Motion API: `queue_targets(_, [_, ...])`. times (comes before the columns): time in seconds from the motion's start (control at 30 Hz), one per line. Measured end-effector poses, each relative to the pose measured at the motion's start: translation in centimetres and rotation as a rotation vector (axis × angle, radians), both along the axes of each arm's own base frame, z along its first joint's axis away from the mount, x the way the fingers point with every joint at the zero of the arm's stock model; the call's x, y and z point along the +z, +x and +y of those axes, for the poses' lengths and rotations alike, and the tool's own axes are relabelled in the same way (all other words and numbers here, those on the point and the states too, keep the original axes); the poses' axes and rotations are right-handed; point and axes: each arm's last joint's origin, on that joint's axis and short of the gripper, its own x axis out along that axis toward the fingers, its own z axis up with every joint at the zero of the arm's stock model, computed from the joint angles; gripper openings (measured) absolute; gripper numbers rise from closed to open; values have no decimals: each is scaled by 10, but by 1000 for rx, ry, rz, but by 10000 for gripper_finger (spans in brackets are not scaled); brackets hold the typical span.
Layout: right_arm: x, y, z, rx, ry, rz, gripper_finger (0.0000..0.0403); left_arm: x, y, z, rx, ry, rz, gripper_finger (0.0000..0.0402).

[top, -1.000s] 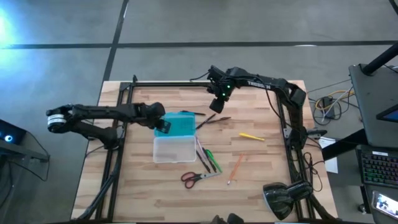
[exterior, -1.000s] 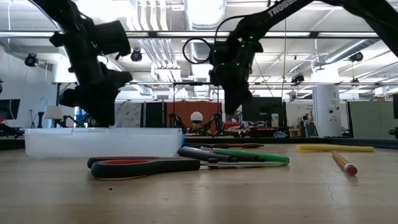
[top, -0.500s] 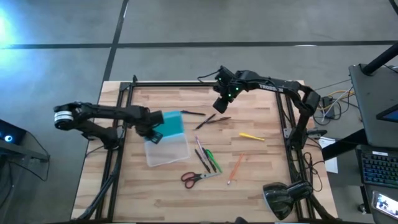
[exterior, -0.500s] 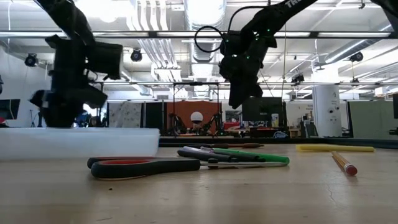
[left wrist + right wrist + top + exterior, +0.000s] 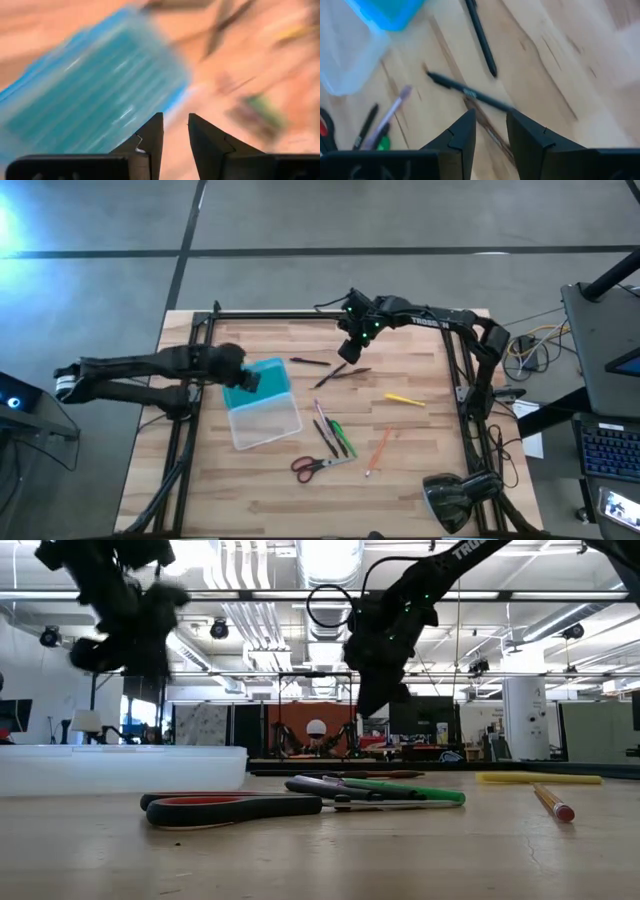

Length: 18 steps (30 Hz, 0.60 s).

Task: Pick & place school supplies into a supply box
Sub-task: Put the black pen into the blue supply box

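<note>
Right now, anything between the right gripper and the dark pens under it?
Nothing visible. The right gripper hangs above the table, and the right wrist view shows the dark pens in clear view between its fingertips. The supply box sits off to the side, with the left gripper over its lid.

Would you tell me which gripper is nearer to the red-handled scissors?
Left, narrowly. The left gripper hovers over the supply box lid beside the scissors; the right gripper hangs over the dark pens farther back.

High view: overhead, straight down on table (image 5: 420, 480). Low view: tabletop level, close to scissors (image 5: 235, 808). Wrist views: steeply downward, close. Shared: supply box (image 5: 262, 402) at 9 o'clock.
</note>
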Motion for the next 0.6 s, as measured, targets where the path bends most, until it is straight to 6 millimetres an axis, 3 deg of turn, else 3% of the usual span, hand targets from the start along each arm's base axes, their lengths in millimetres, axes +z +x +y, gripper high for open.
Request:
queue_targets(0.23, [2,17,4,29,-57,-111,99,37,3,1,-11,121,-367,76])
queue_targets(0.6, [-23,20,8,-2,29,-2,146,37,3,2,14,118,-368,76])
